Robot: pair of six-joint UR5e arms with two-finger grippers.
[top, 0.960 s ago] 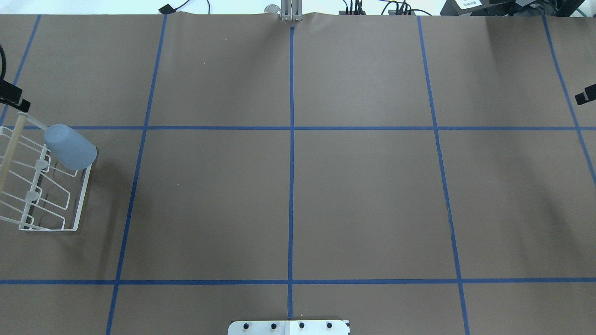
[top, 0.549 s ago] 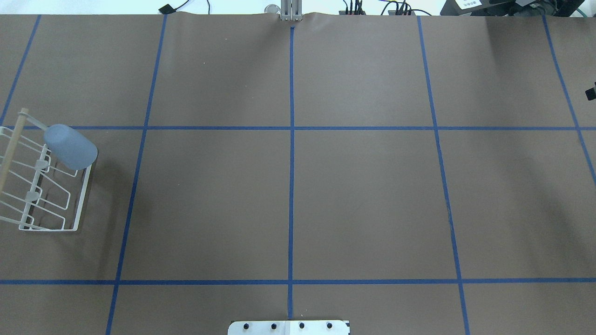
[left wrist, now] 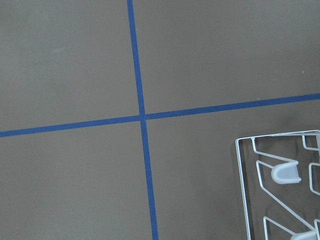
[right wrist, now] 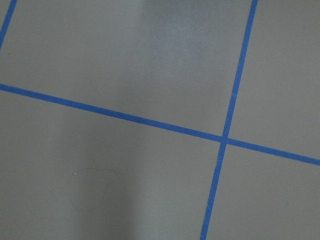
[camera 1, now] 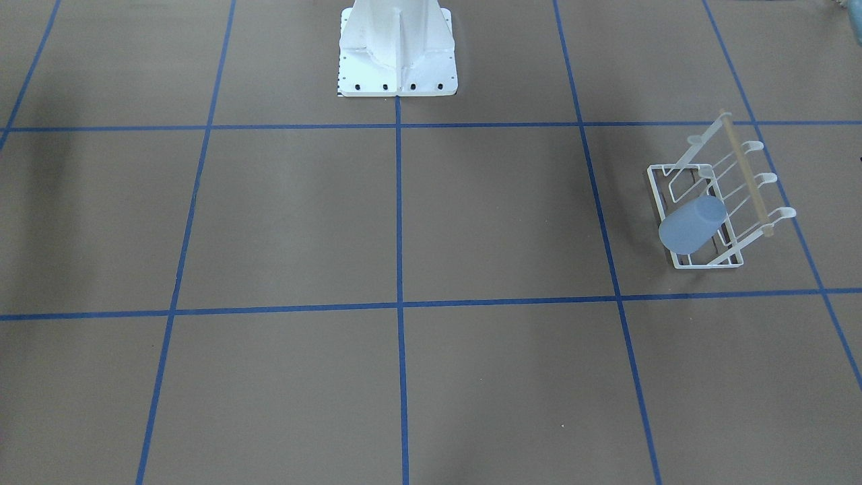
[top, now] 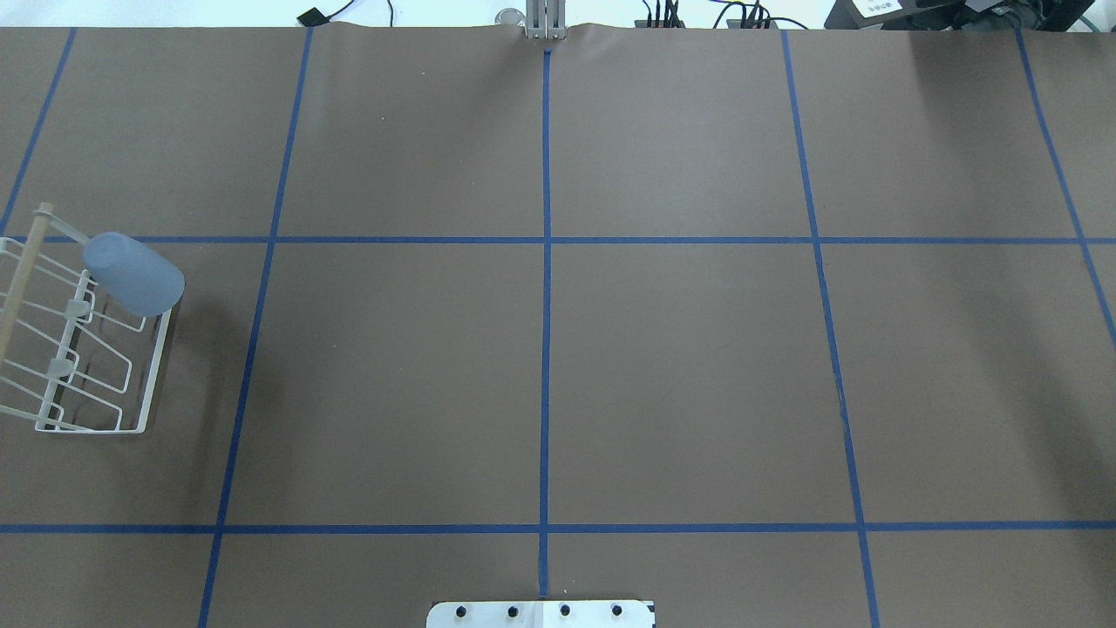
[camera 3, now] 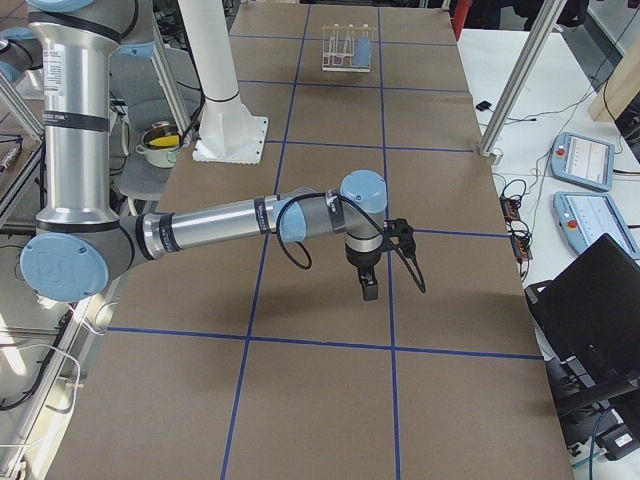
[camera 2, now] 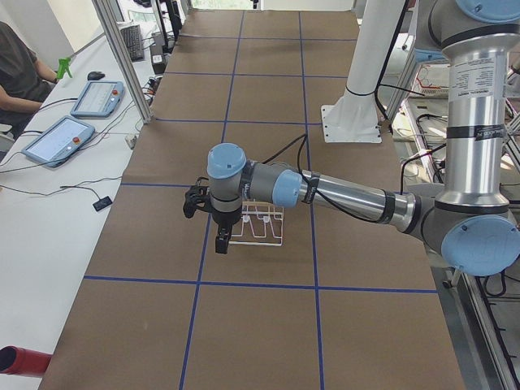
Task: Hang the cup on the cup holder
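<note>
The left arm (camera 2: 349,197) reaches out level over the table (top: 680,366), wrist turned down just beside the cup holder (top: 150,375), and the right arm (camera 3: 210,225) stretches out likewise, well apart from it. From over the robot's shoulders the holder stands at nine o'clock, with the cup (top: 132,276) hanging tilted, mouth down, on its one o'clock prong. The left gripper (camera 2: 210,223) and right gripper (camera 3: 364,276) point down; I cannot tell how wide either claw stands.

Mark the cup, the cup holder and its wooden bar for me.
cup (top: 135,275): overhead exterior view, middle of its side wall.
cup holder (top: 156,371): overhead exterior view, outer wire of its base frame.
wooden bar (camera 1: 744,168): exterior front-facing view, mid-length of the bar.
</note>
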